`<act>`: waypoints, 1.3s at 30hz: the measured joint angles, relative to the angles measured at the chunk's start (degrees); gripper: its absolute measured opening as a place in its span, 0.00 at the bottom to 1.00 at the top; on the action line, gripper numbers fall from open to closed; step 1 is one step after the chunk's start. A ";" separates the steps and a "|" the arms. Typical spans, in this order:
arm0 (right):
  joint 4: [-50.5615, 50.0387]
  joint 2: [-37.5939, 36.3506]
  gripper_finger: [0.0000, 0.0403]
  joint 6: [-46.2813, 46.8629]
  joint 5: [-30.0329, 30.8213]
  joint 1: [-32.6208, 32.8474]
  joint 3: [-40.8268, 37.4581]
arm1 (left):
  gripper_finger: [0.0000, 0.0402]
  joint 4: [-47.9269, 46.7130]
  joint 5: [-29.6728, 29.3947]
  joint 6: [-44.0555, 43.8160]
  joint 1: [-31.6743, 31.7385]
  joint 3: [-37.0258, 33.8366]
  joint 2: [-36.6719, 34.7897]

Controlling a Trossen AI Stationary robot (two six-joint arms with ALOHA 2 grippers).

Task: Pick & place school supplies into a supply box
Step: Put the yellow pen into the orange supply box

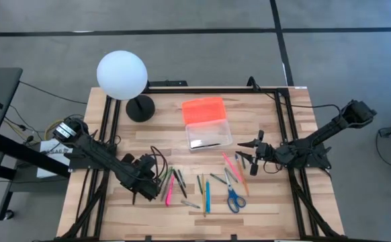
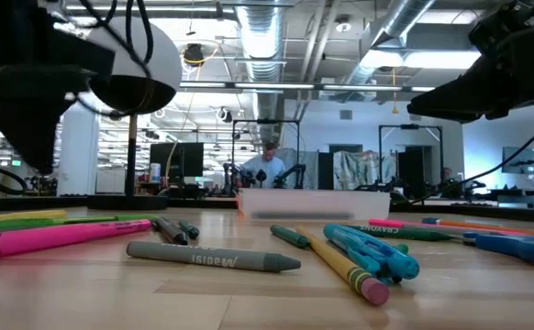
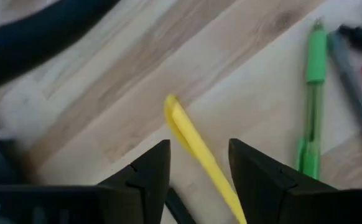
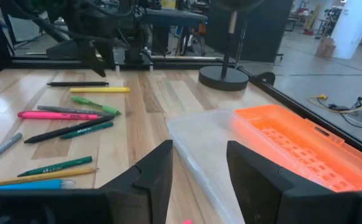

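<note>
The wooden desk [image 1: 269, 215] carries everything, with a white globe lamp [image 1: 121, 75] on its black base at the far left corner. Near the desk's middle sits the clear supply box [image 1: 209, 134], open, its orange lid [image 1: 203, 108] lying just behind it and one dark pen-like item already inside. The school supplies [image 1: 205, 187] lie scattered along the near half of the desk, between the two arms: pink, green, grey and blue pens, a pencil, and blue-handled scissors [image 1: 234, 199] toward the right. The left tool [image 3: 199, 168] hangs low over the left end of that scatter, its fingers spread moderately with a yellow pen [image 3: 199, 152] lying between them on the wood, not yet gripped. The right tool [image 4: 196, 165] hovers beside the box, fingers apart and empty, looking across the box and lid. The step in hand looks like the left arm's pick of the yellow pen. To do it well, the fingers should straddle the pen squarely across its width near its middle, drop until the tips nearly touch the wood, then close firmly; the neighbouring green pen [image 3: 313, 93] lies near, so the approach should stay straight down.
</note>
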 joint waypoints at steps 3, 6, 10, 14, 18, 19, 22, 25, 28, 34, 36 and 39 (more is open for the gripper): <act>-0.02 0.00 0.36 0.00 -0.04 0.00 0.00 | 0.43 0.96 2.62 -2.95 0.00 -2.81 0.00; -0.19 0.00 0.36 -0.04 -0.08 0.00 0.00 | 0.45 3.29 3.30 -5.24 0.00 -4.84 0.00; -0.14 0.00 0.35 -0.80 -0.09 0.00 0.00 | 0.46 7.14 3.30 -4.69 0.00 -6.08 0.00; -0.02 0.00 0.34 -0.85 -0.11 0.00 0.00 | 0.46 8.77 2.92 -3.65 0.00 -6.21 0.00; 0.00 0.00 0.34 -0.85 -0.08 0.00 0.00 | 0.46 9.03 2.71 -3.73 0.00 -6.21 0.00; 0.00 0.00 0.34 -0.85 -0.08 0.00 0.02 | 0.46 9.39 2.81 -3.75 0.00 -6.21 0.00; 0.00 0.00 0.34 -0.82 -0.08 0.00 0.02 | 0.46 12.11 4.03 -3.92 0.00 -6.70 0.00; 0.00 0.00 0.33 -0.74 -0.08 0.00 0.02 | 0.46 15.88 5.79 -3.99 0.00 -8.45 -0.02; 0.00 0.00 0.33 -0.76 -0.08 0.00 0.02 | 0.46 20.49 6.37 -4.83 -0.03 -11.03 -0.37; 0.00 0.00 0.33 -0.81 -0.08 0.00 0.02 | 0.45 22.68 6.21 -5.82 -0.07 -12.86 -0.44; 0.00 0.00 0.33 -0.83 -0.08 0.00 0.02 | 0.44 22.78 6.21 -4.65 -0.07 -12.90 -0.42; 0.00 0.00 0.33 -0.83 -0.08 0.00 0.02 | 0.42 22.96 5.58 -2.26 -0.07 -12.93 -0.36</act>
